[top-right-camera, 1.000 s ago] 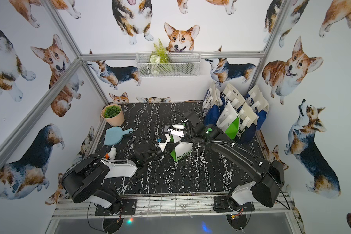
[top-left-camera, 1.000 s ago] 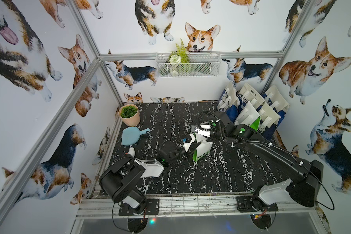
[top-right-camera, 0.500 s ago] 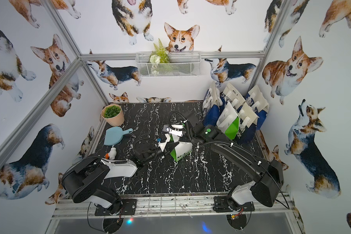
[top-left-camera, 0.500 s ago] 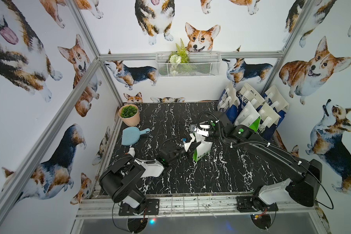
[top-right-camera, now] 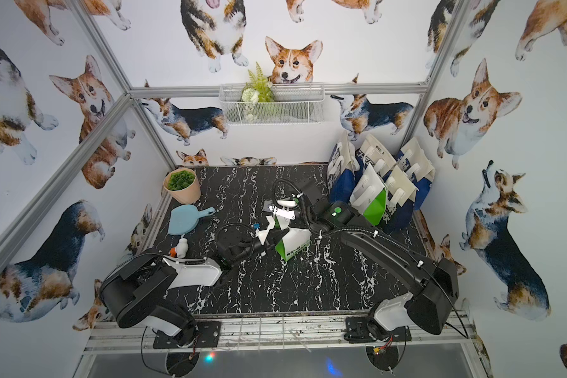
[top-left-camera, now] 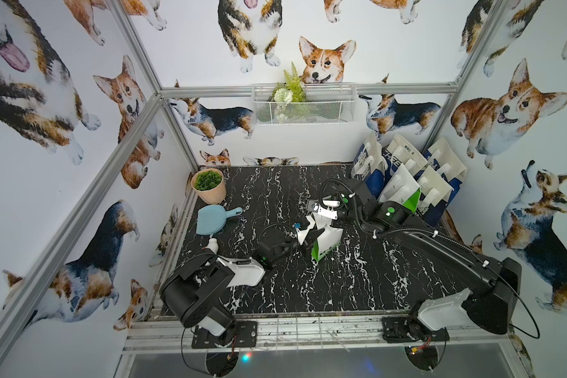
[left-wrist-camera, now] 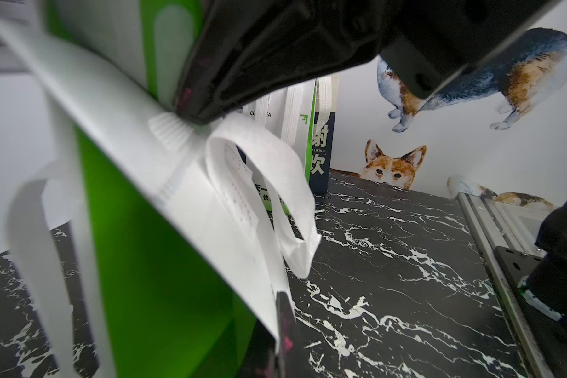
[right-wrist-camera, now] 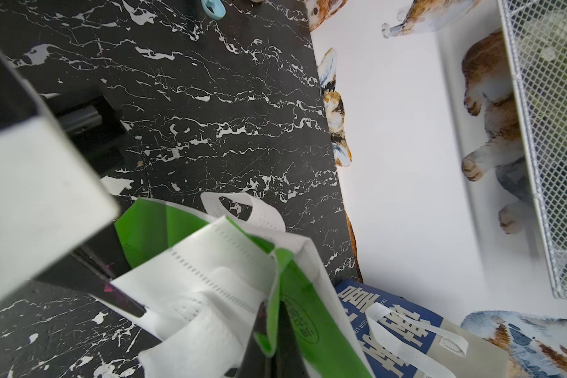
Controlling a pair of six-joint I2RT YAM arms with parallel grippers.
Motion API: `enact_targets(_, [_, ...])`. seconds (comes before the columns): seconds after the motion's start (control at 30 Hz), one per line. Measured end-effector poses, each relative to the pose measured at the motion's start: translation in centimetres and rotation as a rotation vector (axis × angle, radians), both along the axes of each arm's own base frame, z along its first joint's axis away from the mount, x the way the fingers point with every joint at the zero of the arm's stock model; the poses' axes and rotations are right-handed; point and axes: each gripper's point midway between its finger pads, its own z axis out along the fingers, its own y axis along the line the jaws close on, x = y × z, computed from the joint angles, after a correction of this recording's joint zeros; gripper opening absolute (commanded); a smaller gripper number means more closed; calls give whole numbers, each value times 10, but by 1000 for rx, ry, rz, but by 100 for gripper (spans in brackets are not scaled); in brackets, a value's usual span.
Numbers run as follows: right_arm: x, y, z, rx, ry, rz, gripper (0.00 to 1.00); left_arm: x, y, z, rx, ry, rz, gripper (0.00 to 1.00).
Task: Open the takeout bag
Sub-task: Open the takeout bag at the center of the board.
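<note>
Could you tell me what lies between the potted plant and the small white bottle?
A blue paddle-shaped board lies flat between them, shown in both top views.

left arm low, left hand (top-left-camera: 311,233) pinched shut | right arm outstretched, wrist bent down, right hand (top-left-camera: 324,218) pinched shut

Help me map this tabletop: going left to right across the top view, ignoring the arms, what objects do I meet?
Blue dustpan → green-and-white takeout bag → row of standing bags.
</note>
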Motion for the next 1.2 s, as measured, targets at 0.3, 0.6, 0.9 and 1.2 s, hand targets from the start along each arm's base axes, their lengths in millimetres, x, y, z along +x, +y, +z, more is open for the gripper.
enact_targets(0.3, [6, -2, 25, -2, -60, -6, 0, -1, 0, 2, -3, -4, -3, 0])
enact_targets(0.6, [10, -5, 38, -31, -105, -6, 0, -3, -2, 2, -2, -3, -19, 0])
enact_targets(0.9, [17, -9, 39, -116, -145, 15, 0, -4, -2, 1, 1, 0, -24, 0])
enact_targets(1.2, [22, -10, 47, -126, -161, 17, 0, -6, -3, 0, 6, 3, -40, 0])
